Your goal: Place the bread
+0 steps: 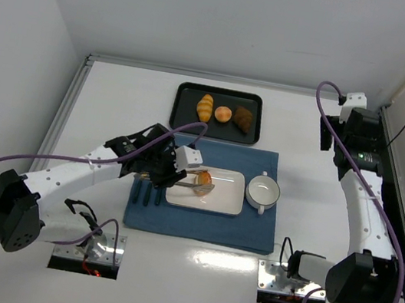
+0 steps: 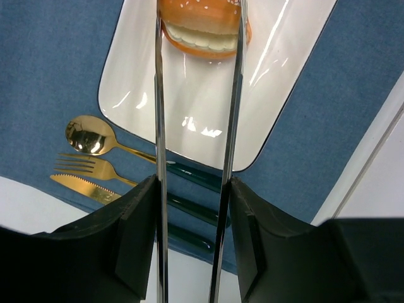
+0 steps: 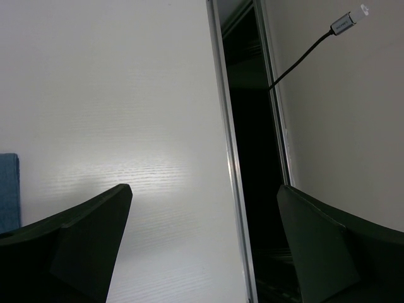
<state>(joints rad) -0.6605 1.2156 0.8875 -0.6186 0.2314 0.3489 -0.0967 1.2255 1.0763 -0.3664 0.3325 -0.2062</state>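
So the left gripper is clamped on a pair of metal tongs, and the tong tips are pinching the bread at the very top of the wrist frame. In the top view the bread sits just left of centre, over the left half of the white rectangular plate. I honestly can't tell if it's resting on the plate or just above it.

My guess is it's light and squishy, so it'll dent if squeezed hard. The tong arms are slick metal too, so a loose pinch could let it roll out. Grabbing it across the fat middle, like now, looks like the sane spot. Nothing fragile about it, just deformable.

The right gripper is parked at the upper right of the top view, fingers spread wide with nothing between them.

A gold spoon, fork and knife lie on the blue placemat, lower left of the wrist view.
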